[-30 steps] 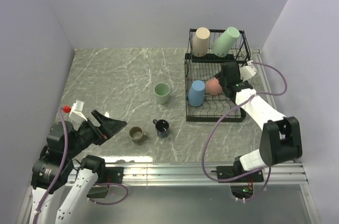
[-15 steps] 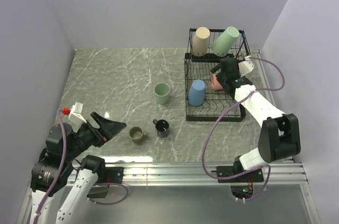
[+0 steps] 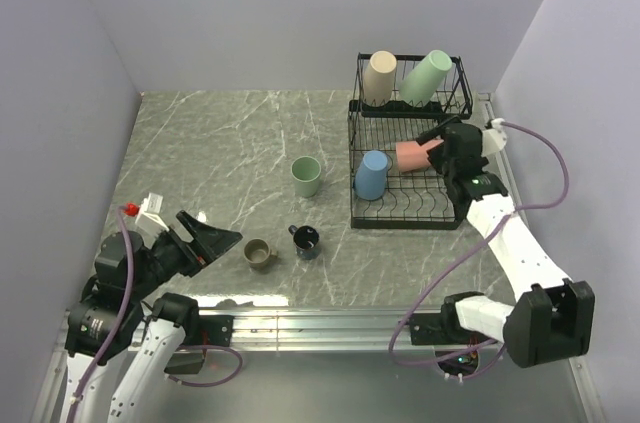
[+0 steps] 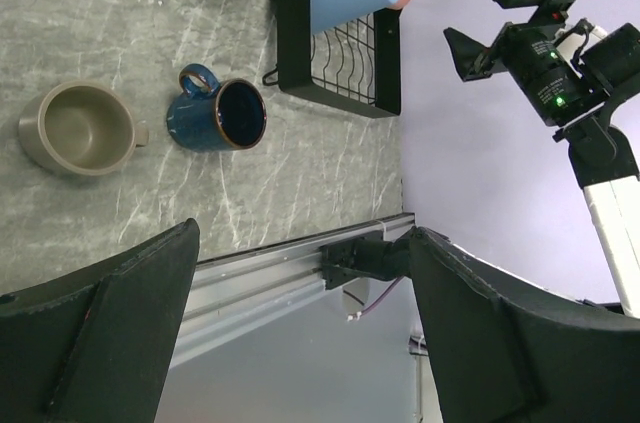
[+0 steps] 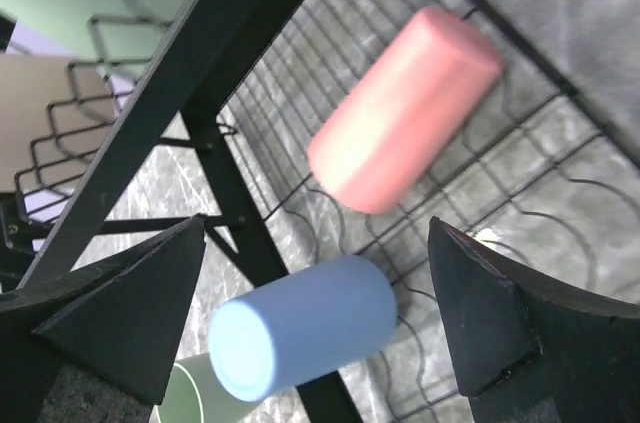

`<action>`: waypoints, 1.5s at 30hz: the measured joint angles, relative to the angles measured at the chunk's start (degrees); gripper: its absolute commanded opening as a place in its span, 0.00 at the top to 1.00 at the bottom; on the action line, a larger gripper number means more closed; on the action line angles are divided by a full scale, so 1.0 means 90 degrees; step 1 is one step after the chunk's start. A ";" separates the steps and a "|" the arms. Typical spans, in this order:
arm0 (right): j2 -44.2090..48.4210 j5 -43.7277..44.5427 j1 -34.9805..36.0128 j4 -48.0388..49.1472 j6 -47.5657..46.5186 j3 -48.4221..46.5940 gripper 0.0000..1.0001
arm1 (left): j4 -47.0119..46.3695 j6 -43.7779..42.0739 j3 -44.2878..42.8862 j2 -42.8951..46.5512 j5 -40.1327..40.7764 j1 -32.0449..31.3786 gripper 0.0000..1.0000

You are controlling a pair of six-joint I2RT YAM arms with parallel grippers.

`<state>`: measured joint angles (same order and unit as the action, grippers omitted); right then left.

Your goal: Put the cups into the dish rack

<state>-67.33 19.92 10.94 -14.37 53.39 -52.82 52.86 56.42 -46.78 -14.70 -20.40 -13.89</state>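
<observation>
Right gripper (image 3: 445, 139) stands wide open and empty beside the pink cup (image 3: 410, 156), which lies sideways in the rack (image 3: 400, 220), apparently stowed. Left gripper (image 3: 208, 237) is open and empty too.

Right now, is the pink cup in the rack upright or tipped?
Tipped. The pink cup lies on its side on the lower tier of the dish rack, right of the blue cup.

Pink tumbler (image 5: 405, 108) looks matte, navy mug (image 4: 215, 115) glossy, dish rack (image 3: 405, 226) thin black wire.
</observation>
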 measured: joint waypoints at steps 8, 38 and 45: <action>-0.0056 -0.1107 -0.1205 0.0206 0.0041 0.0634 0.01 | -0.0036 0.0002 0.0233 0.0112 -0.0080 0.0000 0.09; -0.1112 -0.2115 -0.1783 0.1972 0.0789 0.1146 0.00 | 0.0549 0.0029 0.0415 0.0729 -0.0010 0.0000 0.09; -0.1552 -0.2089 -0.1785 0.2487 0.0974 0.1253 0.00 | 0.0595 0.0015 0.0440 0.0665 -0.0034 0.0000 0.09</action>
<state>-81.30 1.13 -5.13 8.01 62.15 -41.54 58.22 56.55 -42.83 -8.71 -20.71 -13.89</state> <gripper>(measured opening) 0.994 0.910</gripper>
